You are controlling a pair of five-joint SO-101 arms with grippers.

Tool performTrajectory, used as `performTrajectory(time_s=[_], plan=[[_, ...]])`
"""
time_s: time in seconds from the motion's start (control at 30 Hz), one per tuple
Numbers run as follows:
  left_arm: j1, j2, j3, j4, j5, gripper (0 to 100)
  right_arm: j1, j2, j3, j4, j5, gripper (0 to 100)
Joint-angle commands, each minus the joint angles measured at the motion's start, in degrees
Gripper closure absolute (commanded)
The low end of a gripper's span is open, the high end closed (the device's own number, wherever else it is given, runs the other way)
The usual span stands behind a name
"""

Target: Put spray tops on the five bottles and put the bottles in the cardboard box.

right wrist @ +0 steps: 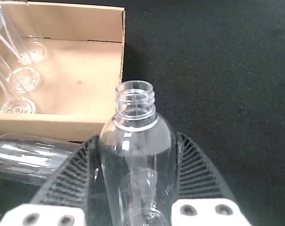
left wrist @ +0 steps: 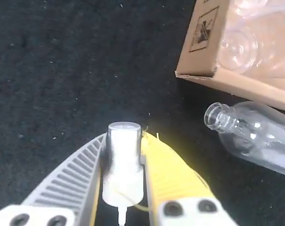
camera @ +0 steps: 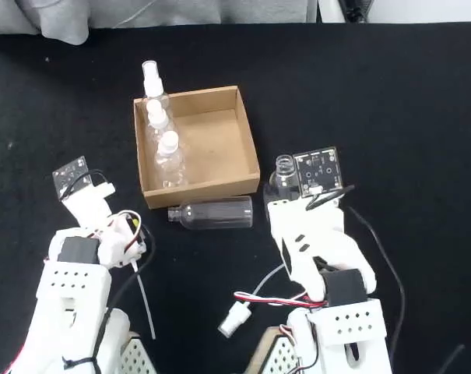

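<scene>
1. Gripper state. The left gripper (left wrist: pixel 126 136) is closed on a spray top (left wrist: pixel 122 160), clamped across its collar. The right gripper (right wrist: pixel 136 140) is closed on an uncapped bottle (right wrist: pixel 135 162), clamped across its body.

2. Positions, referenced to the cardboard box (camera: pixel 200 189). I read the held bottle as just off the box's front right corner. The left gripper sits off the front left corner, farther out from the box. A second uncapped bottle (camera: pixel 214 213) lies on its side just outside the front wall, between the two grippers. Three capped bottles (camera: pixel 169 156) stand along the box's left wall. A spare spray top (camera: pixel 235 318) lies well out from the front wall.

3. Controlling relation. The held bottle's neck projects past the right fingertips, mouth open up and away from me. The spray top lies along the left fingers, head at the tips, dip tube trailing back towards the wrist. The two parts are well apart.

4. Judgement. The tube end must lead into the neck, so I expect to reorient the top before closing the gap.
</scene>
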State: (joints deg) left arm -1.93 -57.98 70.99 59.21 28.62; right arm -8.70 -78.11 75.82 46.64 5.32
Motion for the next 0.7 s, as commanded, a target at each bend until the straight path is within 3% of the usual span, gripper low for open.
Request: performTrajectory(time_s=[0.0, 0.33, 0.67], plan=[[-2.15, -1.58, -3.3, 0.44, 0.7, 97, 1.76, -1.36, -0.66, -1.58, 0.26, 91.0], [-3.47, -0.79, -3.38, 0.35, 0.7, 97, 1.76, -1.36, -0.66, -1.49, 0.26, 91.0], [-3.74, 16.88, -11.03, 0.0, 0.62, 97, 1.76, -1.27, -0.66, -1.49, 0.26, 91.0]])
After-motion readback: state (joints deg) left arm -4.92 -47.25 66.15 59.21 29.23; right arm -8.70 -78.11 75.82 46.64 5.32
